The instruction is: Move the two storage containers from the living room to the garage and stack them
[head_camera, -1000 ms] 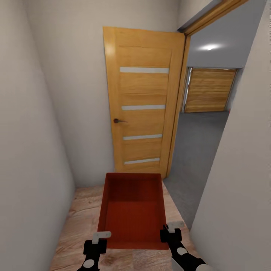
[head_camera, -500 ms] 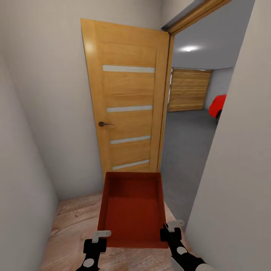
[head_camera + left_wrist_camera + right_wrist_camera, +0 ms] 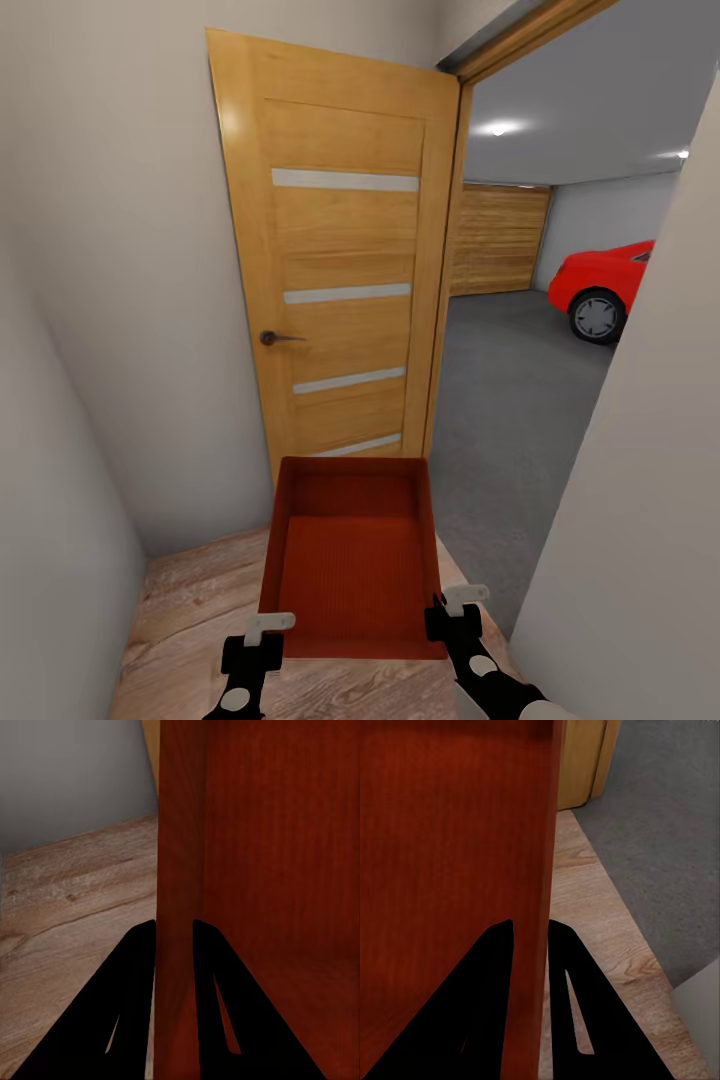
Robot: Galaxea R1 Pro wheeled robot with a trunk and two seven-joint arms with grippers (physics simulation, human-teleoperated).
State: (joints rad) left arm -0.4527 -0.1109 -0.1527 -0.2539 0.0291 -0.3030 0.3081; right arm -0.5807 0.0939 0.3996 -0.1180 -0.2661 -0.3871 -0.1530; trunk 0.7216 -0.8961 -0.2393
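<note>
View swung right, red car (image 3: 603, 285) now visible; your left end effector (image 3: 262, 640) and right end effector (image 3: 452, 613) each pinch a container (image 3: 352, 560) wall, keeping it level for the doorway

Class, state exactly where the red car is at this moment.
In the head view, the red car sits at the right on the grey garage floor, seen through the doorway, right of the open wooden door and partly hidden by the near wall.
</note>
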